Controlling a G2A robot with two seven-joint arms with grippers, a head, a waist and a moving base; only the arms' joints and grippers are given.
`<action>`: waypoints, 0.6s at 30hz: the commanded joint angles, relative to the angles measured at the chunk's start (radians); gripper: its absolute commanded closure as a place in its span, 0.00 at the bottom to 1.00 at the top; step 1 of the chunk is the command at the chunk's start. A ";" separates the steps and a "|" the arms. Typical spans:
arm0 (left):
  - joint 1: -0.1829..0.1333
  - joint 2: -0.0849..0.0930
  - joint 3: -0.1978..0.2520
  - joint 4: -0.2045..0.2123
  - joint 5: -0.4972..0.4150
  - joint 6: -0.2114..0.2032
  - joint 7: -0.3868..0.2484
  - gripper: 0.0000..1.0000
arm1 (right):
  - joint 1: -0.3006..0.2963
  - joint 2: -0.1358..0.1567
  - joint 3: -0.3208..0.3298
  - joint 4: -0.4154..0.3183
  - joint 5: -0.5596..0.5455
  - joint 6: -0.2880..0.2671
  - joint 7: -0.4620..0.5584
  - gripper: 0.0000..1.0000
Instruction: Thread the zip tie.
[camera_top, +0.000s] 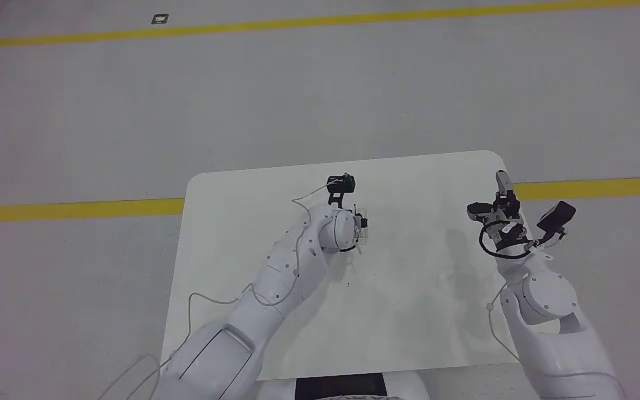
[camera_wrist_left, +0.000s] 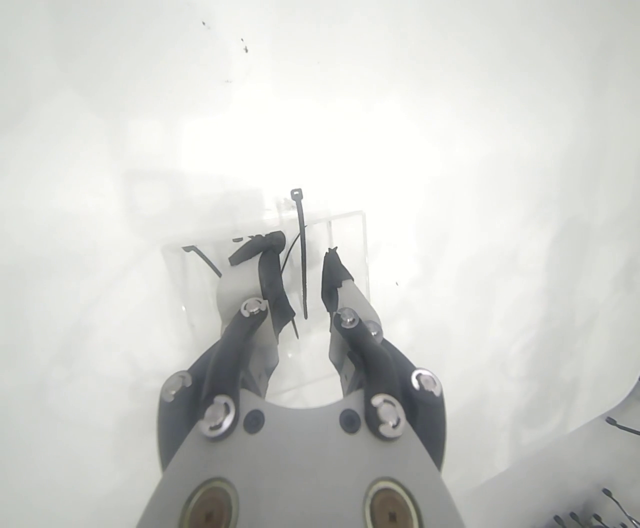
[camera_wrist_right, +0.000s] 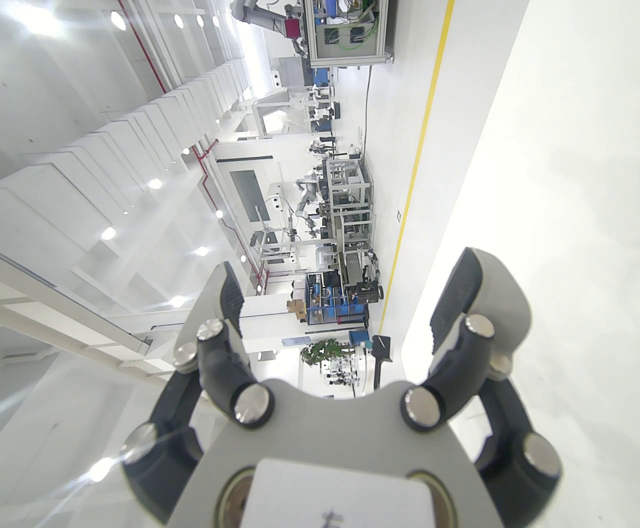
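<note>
Your left gripper (camera_wrist_left: 301, 260) hangs low over the table with its tape-wrapped fingers (camera_wrist_left: 272, 280) spread apart, gripping nothing. Between them you see the black zip tie (camera_wrist_left: 300, 220), a straight strip with its head pointing away from the wrist. It lies at a clear box (camera_wrist_left: 352, 235); you cannot tell whether it rests on the box or inside it. The box sits on the white table (camera_top: 420, 300), toward the middle of the far edge. Another short black strip (camera_wrist_left: 202, 257) shows at the box's other side. Your right gripper (camera_wrist_right: 345, 285) is raised by the table's right edge, jaws wide and holding nothing, aimed out at the room.
</note>
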 joint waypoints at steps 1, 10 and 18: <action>-0.002 -0.002 0.000 0.005 0.001 0.000 -0.001 0.84 | 0.000 0.000 0.000 0.000 0.000 0.000 0.000 0.00; -0.014 -0.011 -0.002 0.033 -0.001 0.000 0.005 1.00 | 0.000 0.000 0.000 0.000 0.000 0.000 0.000 0.00; -0.009 -0.009 -0.005 0.017 0.006 0.000 0.003 1.00 | 0.000 0.000 0.000 0.000 0.000 0.000 0.000 0.00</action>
